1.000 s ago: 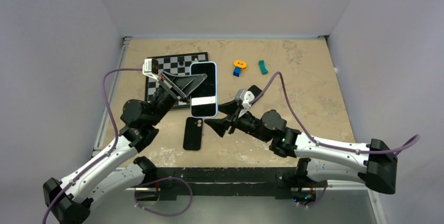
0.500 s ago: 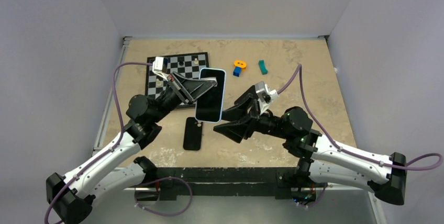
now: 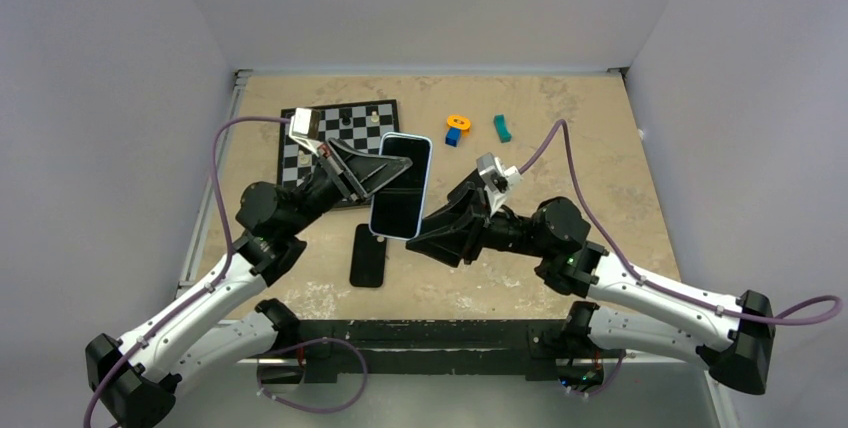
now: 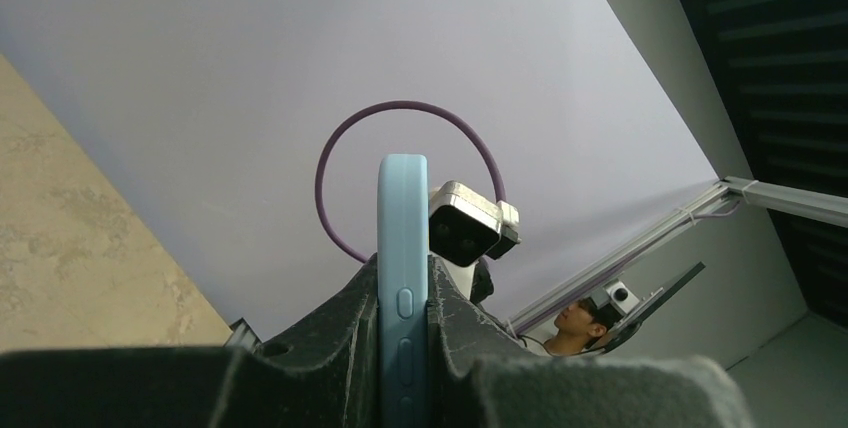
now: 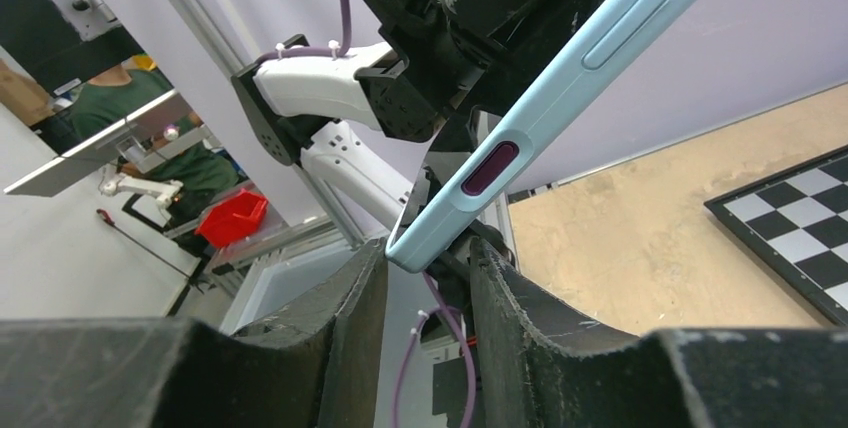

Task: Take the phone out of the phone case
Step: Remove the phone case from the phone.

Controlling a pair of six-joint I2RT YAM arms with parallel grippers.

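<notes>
The phone in its light-blue case (image 3: pixel 401 184) is held up in the air, screen facing up, above the table's middle. My left gripper (image 3: pixel 385 170) is shut on the case's front and back. In the left wrist view the case edge (image 4: pixel 402 248), with its side buttons, stands clamped in the gripper (image 4: pixel 402 293). My right gripper (image 3: pixel 432 232) is open at the case's near right corner. In the right wrist view that corner (image 5: pixel 440 233) sits between the spread fingertips of the gripper (image 5: pixel 428 270), close to the left finger (image 5: pixel 362 293).
A black phone-shaped slab (image 3: pixel 368 254) lies flat on the table under the held phone. A chessboard (image 3: pixel 312 138) with a few pieces lies at the back left and shows in the right wrist view (image 5: pixel 800 228). An orange-and-blue block (image 3: pixel 456 128) and a teal block (image 3: pixel 502 128) lie behind.
My left gripper carried the phone slightly right and tilted it. My right gripper rose and closed in on the phone's near right corner, which now sits between its fingers.
</notes>
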